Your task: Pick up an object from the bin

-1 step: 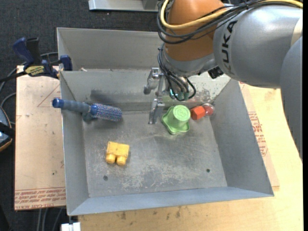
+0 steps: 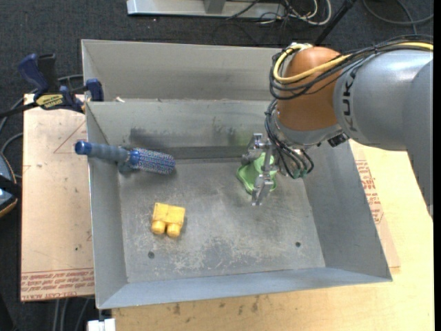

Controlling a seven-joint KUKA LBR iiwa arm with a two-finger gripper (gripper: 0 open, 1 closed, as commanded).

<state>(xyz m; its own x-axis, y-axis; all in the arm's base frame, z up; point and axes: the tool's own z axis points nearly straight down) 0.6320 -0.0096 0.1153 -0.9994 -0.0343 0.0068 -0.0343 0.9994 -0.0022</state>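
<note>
Grey metal bin [image 2: 227, 250]; gripper [image 2: 260, 174] directly over green piece [image 2: 246, 173], right of centre; grip cannot be told; blue brush [image 2: 134, 158], yellow block [image 2: 168, 220] well leftward.

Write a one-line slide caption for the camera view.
Gripper low over a green thing in the grey bin; a blue brush and a yellow block lie apart from it.

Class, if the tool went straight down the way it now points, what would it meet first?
Probably the green thing lying right by the tool, otherwise the bin floor; depth is unclear from this view.
</note>
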